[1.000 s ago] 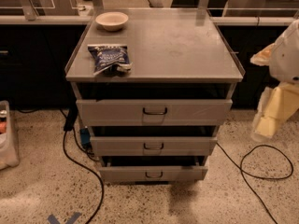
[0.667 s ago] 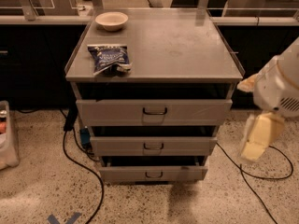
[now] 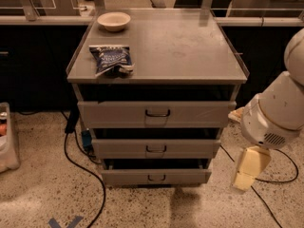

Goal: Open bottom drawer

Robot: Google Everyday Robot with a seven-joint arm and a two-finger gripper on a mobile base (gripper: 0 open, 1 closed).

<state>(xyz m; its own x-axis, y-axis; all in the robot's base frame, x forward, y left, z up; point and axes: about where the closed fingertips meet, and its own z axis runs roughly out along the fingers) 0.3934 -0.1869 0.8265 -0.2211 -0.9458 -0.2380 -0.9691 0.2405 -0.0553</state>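
Observation:
The grey metal cabinet [image 3: 156, 75] has three drawers. The bottom drawer [image 3: 156, 176] is the slimmest and lowest, with a small dark loop handle [image 3: 156, 178] at its centre. All three drawer fronts stand slightly stepped, with dark gaps above them. My arm [image 3: 278, 113] enters from the right. My gripper [image 3: 247, 171] hangs to the right of the bottom drawer, just off its right end and above the floor, not touching it.
A blue snack bag [image 3: 111, 60] and a white bowl [image 3: 114, 21] lie on the cabinet top. Black cables [image 3: 80, 163] run over the speckled floor at left and right. A white container [image 3: 7, 137] stands at far left. Dark counters stand behind.
My arm has swung left and down, bringing the gripper from beside the upper drawers to the level of the bottom drawer. The drawers have not moved.

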